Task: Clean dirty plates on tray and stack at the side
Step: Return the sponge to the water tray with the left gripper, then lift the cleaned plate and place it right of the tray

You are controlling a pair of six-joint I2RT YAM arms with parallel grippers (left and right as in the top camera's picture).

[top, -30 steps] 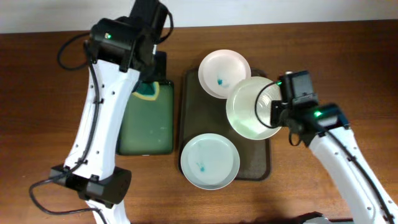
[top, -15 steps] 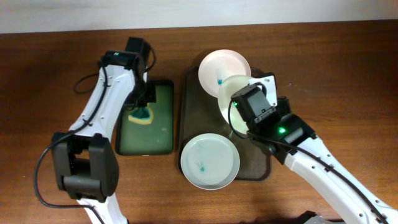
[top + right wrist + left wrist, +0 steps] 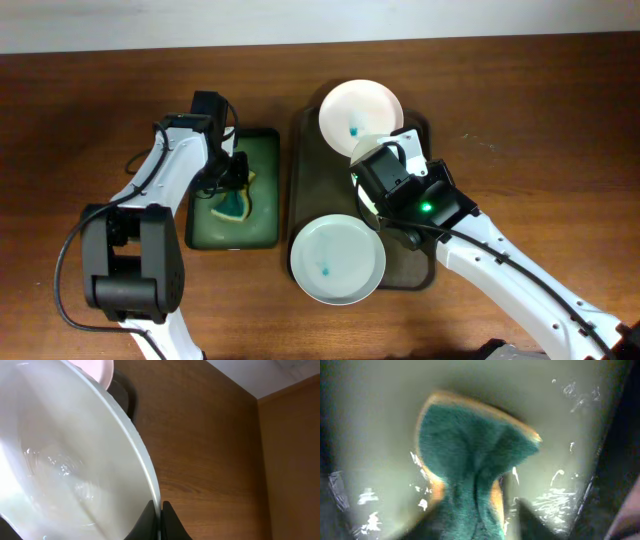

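At far left: opening left gripper (image 3: 233,190) to release folded teal sponge (image 3: 470,455), over green tray (image 3: 262,225). On brown tray (image 3: 310,180): far plate (image 3: 360,110) and near plate (image 3: 337,258), both smeared teal. At right: pinched with right gripper (image 3: 159,510) on third plate (image 3: 75,460) by its rim; from overhead, mostly hidden under the arm.

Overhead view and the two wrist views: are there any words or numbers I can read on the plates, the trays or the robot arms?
None can be read.
No words, numbers or labels show on the plates, the held plate, the tray, the green tray, the sponge or the arms.
A green light glows on the right arm, but it is not writing.
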